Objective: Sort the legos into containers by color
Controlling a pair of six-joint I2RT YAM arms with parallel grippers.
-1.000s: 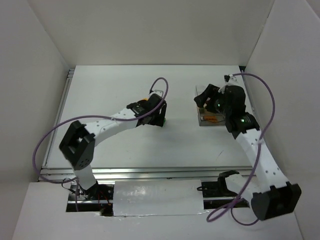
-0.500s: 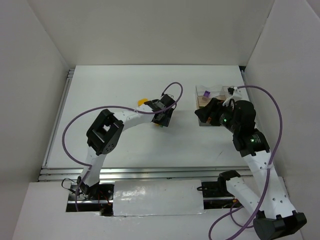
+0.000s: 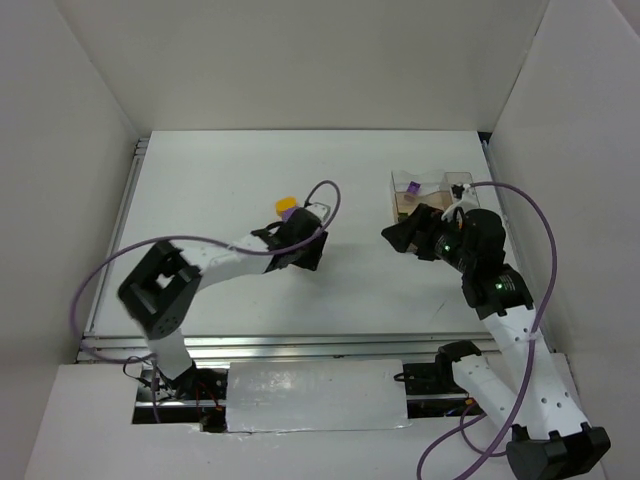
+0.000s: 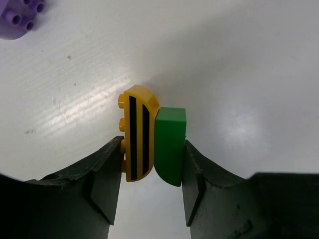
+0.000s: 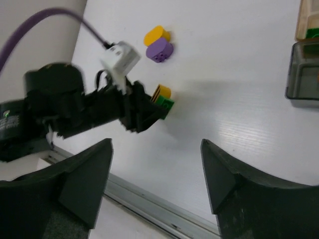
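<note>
Two legos, a yellow black-striped one [image 4: 134, 134] and a green one [image 4: 170, 144], lie side by side on the table. My left gripper [image 4: 153, 149] is shut on the pair, one jaw against each. From above, the left gripper [image 3: 305, 250] covers them. A plain yellow lego [image 3: 284, 204] and a purple lego [image 3: 291, 213] lie just behind it. The clear containers [image 3: 455, 183] stand at the right and hold a purple lego [image 3: 413, 187]. My right gripper [image 5: 155, 149] hangs open and empty, left of the containers, facing the left gripper.
The purple lego [image 4: 17, 17] sits at the top left corner of the left wrist view. White walls close in the table on three sides. A metal rail [image 3: 300, 345] runs along the near edge. Purple cables loop over both arms.
The left jaws have closed onto the yellow striped and green legos. The right gripper has opened wider and drawn back off the containers toward the table's middle.
</note>
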